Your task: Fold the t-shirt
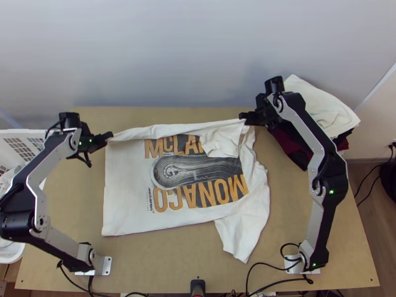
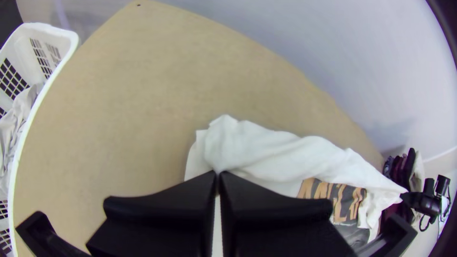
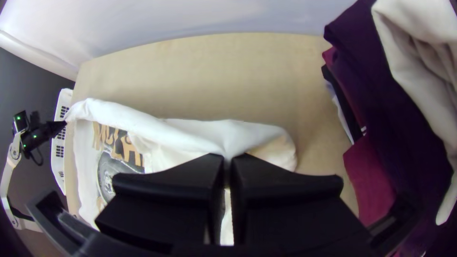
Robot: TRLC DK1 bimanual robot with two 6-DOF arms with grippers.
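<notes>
The white t-shirt (image 1: 128, 198) lies spread with its orange and black print up, its far edge raised and turned over toward the near side, one sleeve sticking out at the near right. At its far left corner my left gripper (image 1: 108, 137) is shut on the cloth; the left wrist view shows that gripper (image 2: 218, 175) pinching the white fabric (image 2: 266, 147). My right gripper (image 1: 242, 118) holds the far edge near the right end. In the right wrist view the closed right gripper (image 3: 227, 157) has white fabric (image 3: 190, 135) between its tips.
A stack of folded clothes (image 1: 321, 106) stands at the table's far right, close beside the right arm. A white basket (image 1: 20, 132) with cloth in it is at the left edge. Bare wood (image 1: 84, 193) lies left of the shirt.
</notes>
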